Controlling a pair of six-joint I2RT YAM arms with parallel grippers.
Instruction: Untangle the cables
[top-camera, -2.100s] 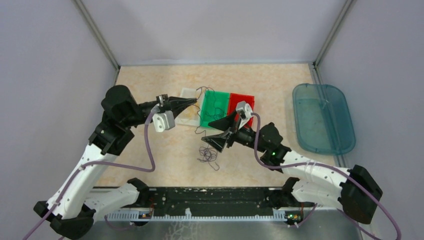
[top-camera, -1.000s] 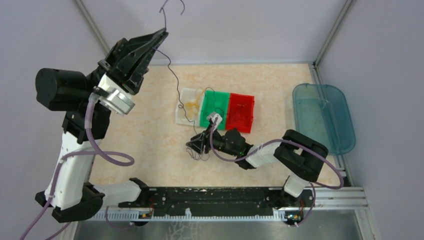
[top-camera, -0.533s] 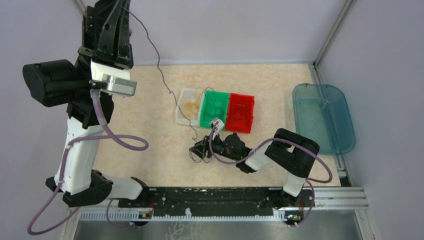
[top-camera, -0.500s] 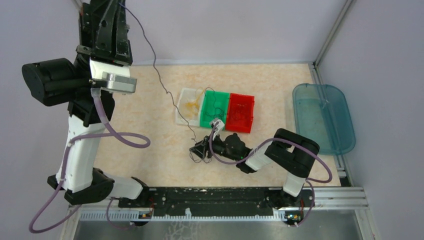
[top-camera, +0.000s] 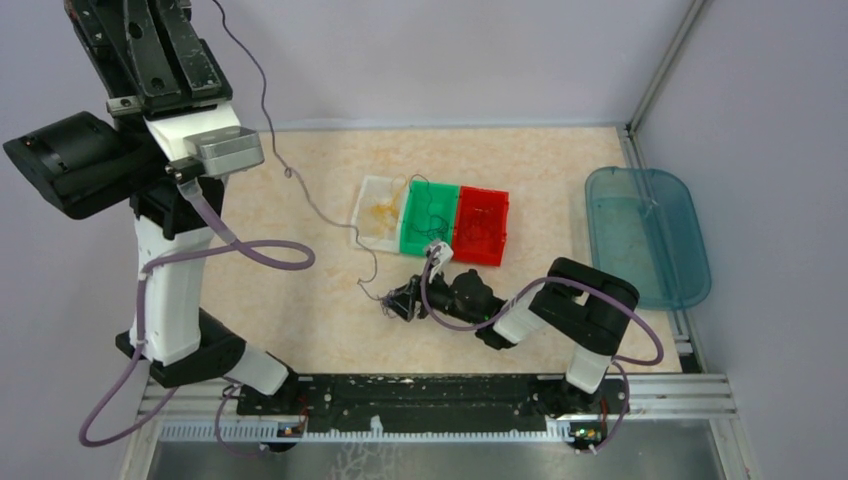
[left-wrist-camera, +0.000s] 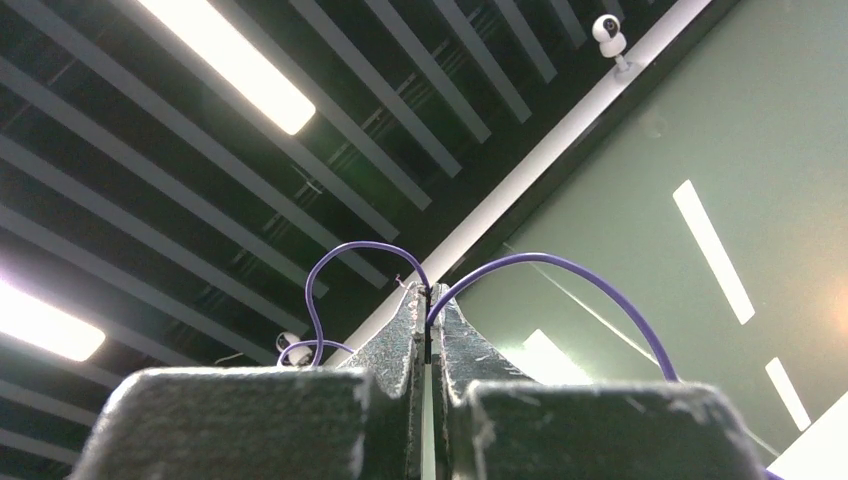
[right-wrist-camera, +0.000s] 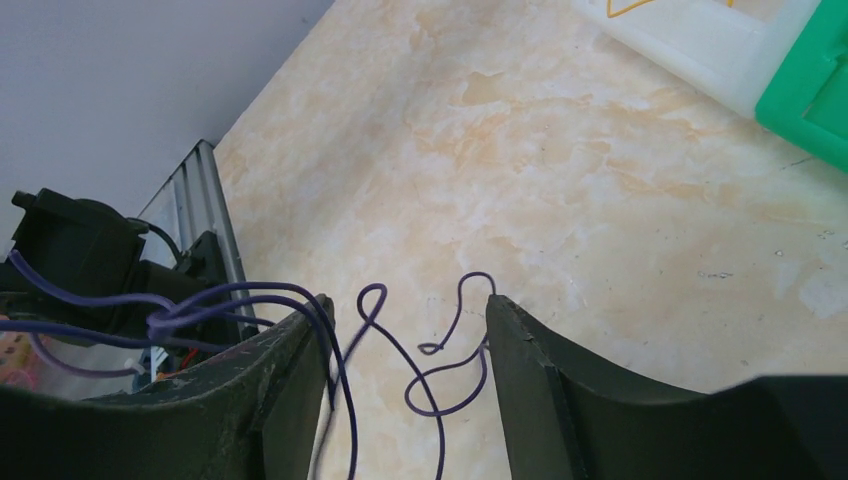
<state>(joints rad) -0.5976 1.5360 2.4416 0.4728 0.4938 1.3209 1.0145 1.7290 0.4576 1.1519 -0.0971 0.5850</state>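
My left gripper is raised high at the top left, pointing at the ceiling, and is shut on a thin purple cable that arches out on both sides of the tips. In the top view this cable runs down from the top edge to the table in front of the bins. My right gripper is low over the table, open, with loose purple cable loops between its fingers. A yellow-orange cable lies in the white bin and a dark cable in the green bin.
White, green and red bins stand side by side mid-table. A teal tray lies at the right edge. Walls close in the table on three sides. The right wrist view shows the white bin's corner.
My left arm has swung higher and further left, drawing the purple cable up and out to the left. The tangle by the right gripper has thinned. The right gripper has come down low by it.
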